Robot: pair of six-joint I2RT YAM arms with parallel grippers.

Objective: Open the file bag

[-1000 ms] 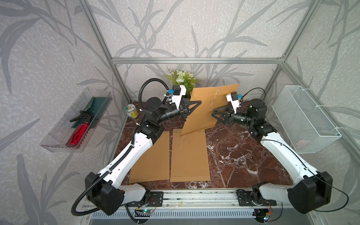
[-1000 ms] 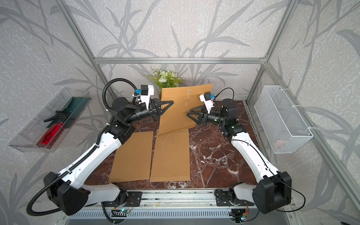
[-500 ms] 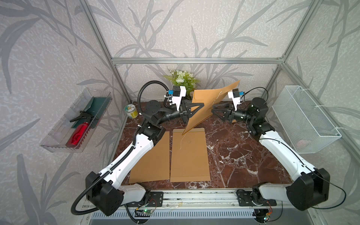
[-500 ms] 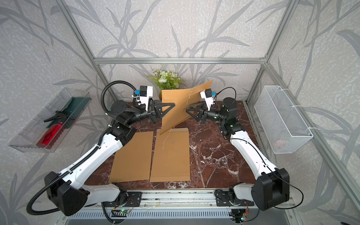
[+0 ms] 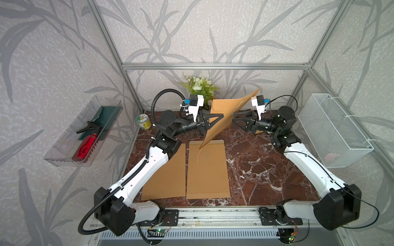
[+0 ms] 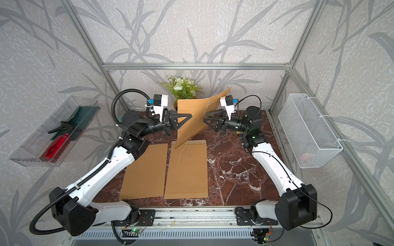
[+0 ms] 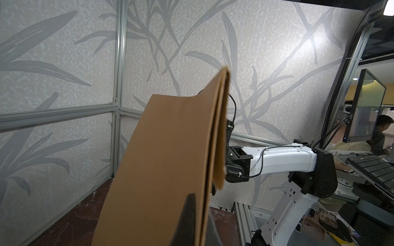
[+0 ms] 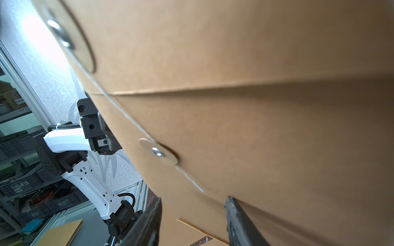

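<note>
No lettering, brand or number is legible anywhere in these views. A small round tin [image 5: 143,121] at the far left corner of the marble table [image 5: 262,170] carries a green-and-white printed lid, possibly with characters, too small to make out in a top view.

Raised file bag [image 5: 230,108] bars passage between left tool [image 5: 222,116] and right tool [image 5: 233,118]; tabletop [image 5: 266,161] rightward lies open.

- A white-flowered plant [image 5: 199,87] stands at upper centre.
- A clear tray [image 5: 54,154] at left holds a red spray bottle [image 5: 86,146].
- A wire basket [image 5: 332,132] hangs at right.
- A small round tin [image 5: 143,121] sits on the tabletop [image 5: 266,166].
</note>
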